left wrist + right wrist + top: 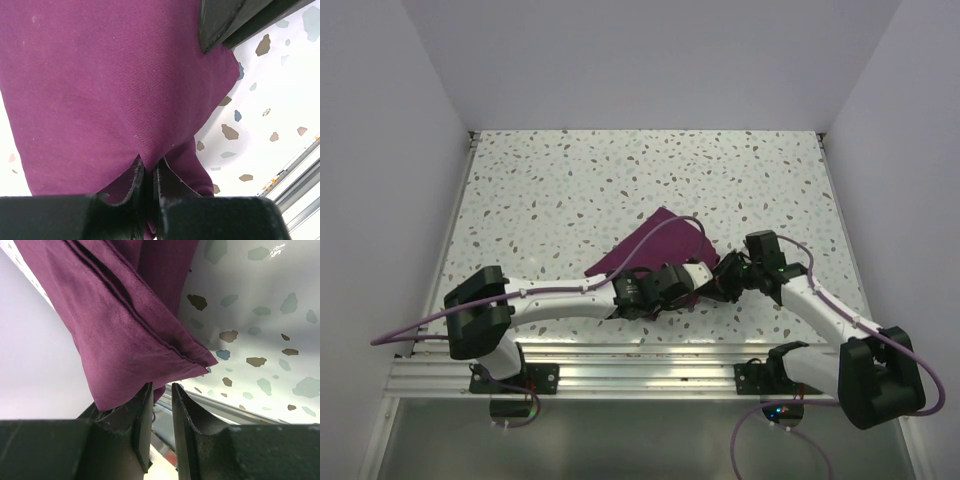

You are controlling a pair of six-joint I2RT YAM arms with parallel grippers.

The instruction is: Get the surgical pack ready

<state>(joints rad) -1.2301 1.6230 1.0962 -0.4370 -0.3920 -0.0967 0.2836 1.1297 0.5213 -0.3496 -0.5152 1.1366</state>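
The left gripper (149, 167) is clamped on an edge of the maroon cloth (110, 75). The right gripper (161, 390) stands narrowly apart at its folded corner, with no bite visible. The cloth lies folded on the table (620, 170) between the arms. No tray, instruments or gauze show, so the folding seems well along, though unfinished.

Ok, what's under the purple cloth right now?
Only the speckled table shows around the purple cloth. Its folded layers cover whatever lies beneath or inside, so nothing under it can be made out.

Matt woven purple cloth (100, 90) — glossy speckled tabletop (260, 315) (terrazzo-like).
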